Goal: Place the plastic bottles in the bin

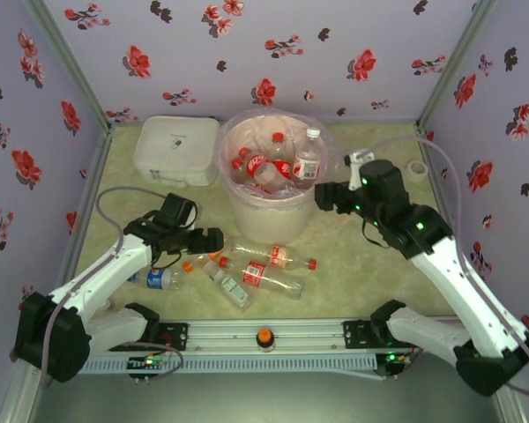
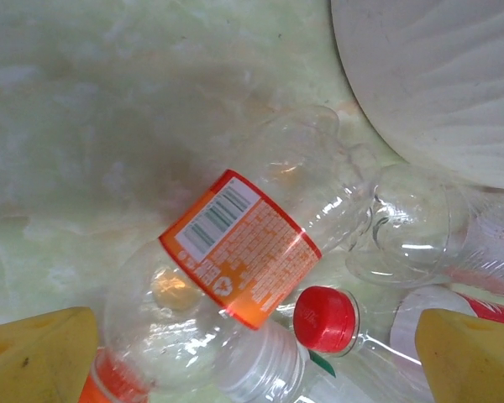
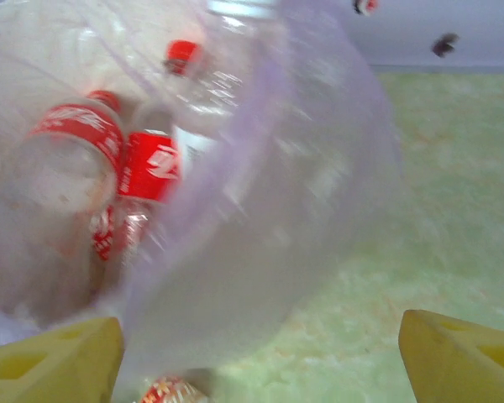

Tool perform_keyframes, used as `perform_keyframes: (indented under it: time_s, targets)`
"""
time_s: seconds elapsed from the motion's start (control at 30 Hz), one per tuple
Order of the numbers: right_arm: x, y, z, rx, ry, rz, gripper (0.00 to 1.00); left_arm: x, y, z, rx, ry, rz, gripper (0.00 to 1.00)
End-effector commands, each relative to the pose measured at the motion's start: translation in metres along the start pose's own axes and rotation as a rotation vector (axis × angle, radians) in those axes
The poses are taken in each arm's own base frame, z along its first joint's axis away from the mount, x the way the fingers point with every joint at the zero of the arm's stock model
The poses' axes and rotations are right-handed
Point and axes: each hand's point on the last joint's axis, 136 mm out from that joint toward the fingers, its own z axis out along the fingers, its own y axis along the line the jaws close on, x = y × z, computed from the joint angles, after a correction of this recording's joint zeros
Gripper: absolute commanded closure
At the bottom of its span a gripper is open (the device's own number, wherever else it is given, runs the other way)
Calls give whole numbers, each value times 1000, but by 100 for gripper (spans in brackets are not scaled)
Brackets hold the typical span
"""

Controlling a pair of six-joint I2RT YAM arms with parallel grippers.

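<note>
Hanging wide open and empty, the left tool (image 2: 252,359) is above the mid-frame orange-labelled bottle (image 2: 239,248), the right tool (image 3: 260,363) beside the bin (image 1: 264,220).

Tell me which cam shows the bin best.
Top external: the whole bin shows from above, with its bag-lined rim and the plastic bottles inside. Right wrist has its bagged side close up and blurred, with some bottles seen through it. Left wrist catches a curve of its white wall in the corner.
</note>
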Motion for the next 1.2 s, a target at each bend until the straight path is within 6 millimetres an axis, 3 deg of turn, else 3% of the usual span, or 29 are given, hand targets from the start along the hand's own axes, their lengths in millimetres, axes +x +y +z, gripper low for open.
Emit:
perform_keyframes:
  time_s: [0.0, 0.2, 0.27, 0.4, 0.67, 0.9, 1.17]
  targets:
    - [45, -28, -9, 87, 91, 141, 18, -19, -20, -3, 46, -48, 48, 3]
    - [76, -42, -29, 94, 66, 302, 23, -24, -28, 4, 60, -44, 67, 3]
    - [98, -41, -19, 91, 142, 341, 24, -24, -29, 6, 59, -37, 70, 3]
    - [144, -19, 17, -27, 292, 472, 27, -23, -31, 9, 61, -33, 71, 3]
    - [191, 5, 71, -215, 332, 753, 32, -19, -28, 19, 54, -18, 58, 6]
    - [223, 6, 91, -245, 377, 844, 30, -21, -33, 27, 71, -5, 46, 10]
    - [240, 11, 97, -269, 438, 864, 31, -22, -34, 28, 76, -10, 37, 12]
